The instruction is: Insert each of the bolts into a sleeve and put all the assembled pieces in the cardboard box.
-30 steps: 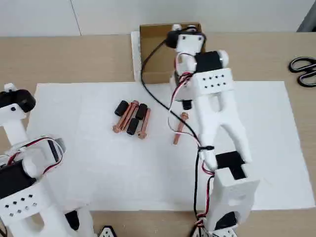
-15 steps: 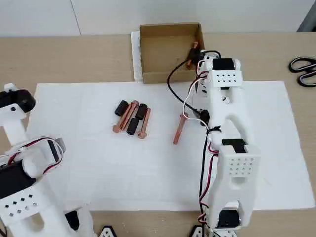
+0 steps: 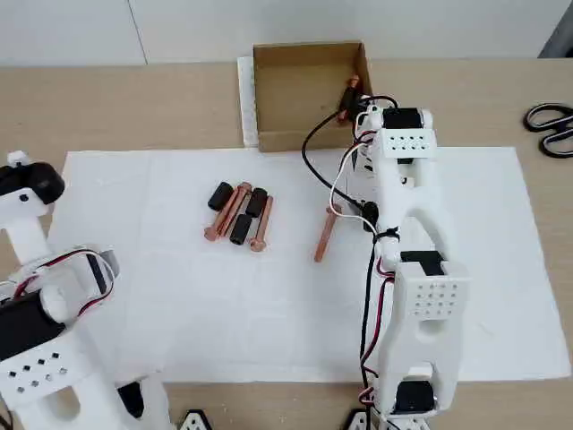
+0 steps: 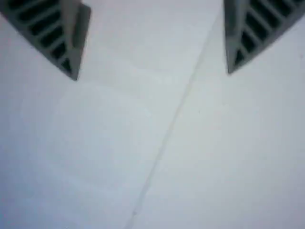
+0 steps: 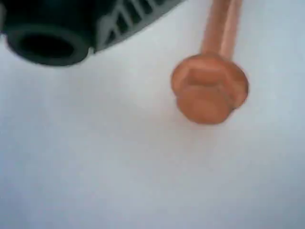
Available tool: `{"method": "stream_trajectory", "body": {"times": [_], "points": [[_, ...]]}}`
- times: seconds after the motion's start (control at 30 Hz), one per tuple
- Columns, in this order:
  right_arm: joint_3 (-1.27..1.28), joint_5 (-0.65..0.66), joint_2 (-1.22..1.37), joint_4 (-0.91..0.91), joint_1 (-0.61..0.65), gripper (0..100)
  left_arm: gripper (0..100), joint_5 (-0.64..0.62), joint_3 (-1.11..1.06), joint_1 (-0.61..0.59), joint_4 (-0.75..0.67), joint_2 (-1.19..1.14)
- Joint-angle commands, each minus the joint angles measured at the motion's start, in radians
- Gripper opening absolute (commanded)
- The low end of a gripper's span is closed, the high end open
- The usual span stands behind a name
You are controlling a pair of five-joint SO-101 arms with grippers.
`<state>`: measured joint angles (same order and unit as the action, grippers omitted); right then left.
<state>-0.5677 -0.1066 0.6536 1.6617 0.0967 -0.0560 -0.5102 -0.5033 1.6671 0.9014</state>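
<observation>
One bolt [image 3: 326, 233] lies alone on the white sheet [image 3: 501, 224], between the pile [image 3: 239, 215] of three bolts and three sleeves and the right arm. The right claw [image 5: 90, 36] looks clamped on a black sleeve [image 5: 46, 45], open end showing, just beside that bolt's head. The left claw [image 4: 151, 74] has its fingers apart, empty, over bare sheet. Step in hand, I'd say: mating this sleeve with the lone bolt. Next calls for lining the bore up with the shank tip, not the head, probably with the left claw steadying the bolt. The box [image 3: 269, 90] sits beyond the sheet, well apart from the bolt.
</observation>
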Motion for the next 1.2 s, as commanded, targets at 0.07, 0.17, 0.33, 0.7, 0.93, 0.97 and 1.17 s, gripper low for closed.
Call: {"method": "stream_trajectory", "body": {"times": [0.07, 0.17, 0.33, 0.7, 0.93, 0.97, 1.17], "points": [[-0.003, 0.006, 0.022, -0.007, -0.001, 8.2, 19, 0.005, 0.005, 0.006, -0.021, 0.012], [-0.008, 0.006, 0.065, -0.008, -0.001, 8.3, 19, 0.005, 0.005, 0.006, -0.021, 0.012], [-0.009, 0.006, 0.094, -0.010, -0.001, 8.3, 19, 0.005, 0.005, 0.006, -0.021, 0.012], [-0.009, 0.006, 0.091, -0.001, 0.001, 12.9, 19, 0.005, 0.005, 0.006, -0.021, 0.012], [-0.009, 0.006, 0.090, 0.001, 0.001, 13.3, 19, 0.005, 0.005, 0.006, -0.021, 0.012], [-0.012, 0.006, 0.085, 0.002, 0.001, 13.3, 19, 0.005, 0.005, 0.006, -0.021, 0.012], [-0.029, 0.006, 0.059, 0.033, 0.001, 13.3, 19, 0.005, 0.005, 0.006, -0.021, 0.012]]}}
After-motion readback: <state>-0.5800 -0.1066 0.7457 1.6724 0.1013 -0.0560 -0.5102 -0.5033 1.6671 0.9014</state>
